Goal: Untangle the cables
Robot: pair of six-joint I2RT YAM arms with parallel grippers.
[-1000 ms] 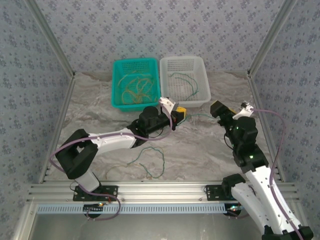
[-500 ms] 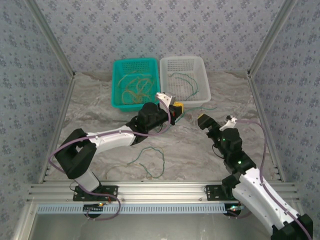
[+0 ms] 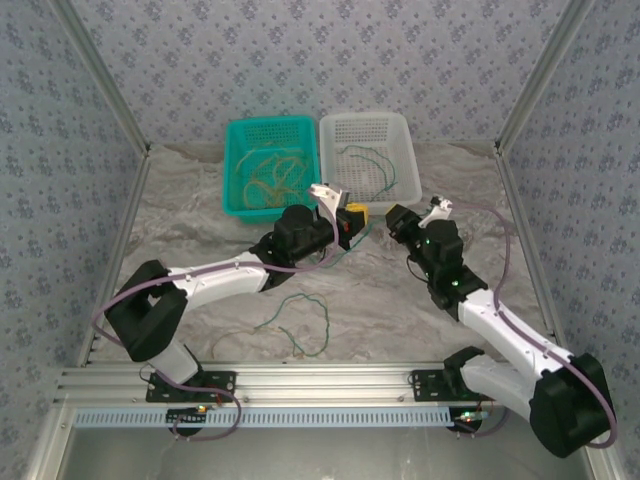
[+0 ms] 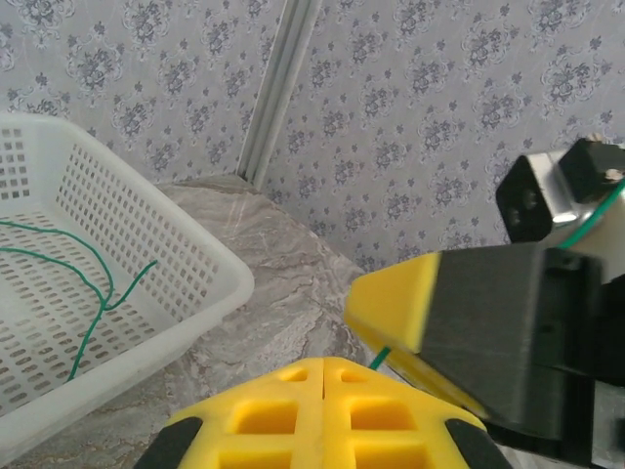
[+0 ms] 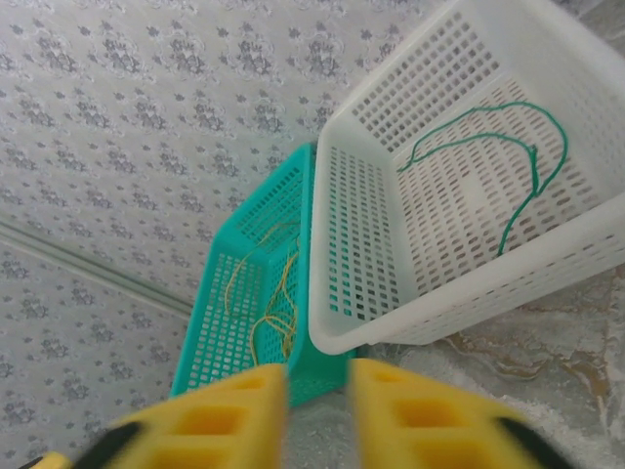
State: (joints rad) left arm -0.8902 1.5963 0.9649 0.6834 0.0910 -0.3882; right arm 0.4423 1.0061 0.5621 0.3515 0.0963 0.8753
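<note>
The right arm has swung in to meet the left.
From above, the right gripper [image 3: 396,216] is now just before the white basket [image 3: 372,207], facing the left gripper [image 3: 352,218]. Left wrist view: we see the left fingers [image 4: 264,420] pressed together on a green cable [image 4: 379,358]. Right wrist view: the right fingers [image 5: 220,405] keep a narrow gap, not yet closed on the green cable between them, so we judge the two-handed pull not ready.
</note>
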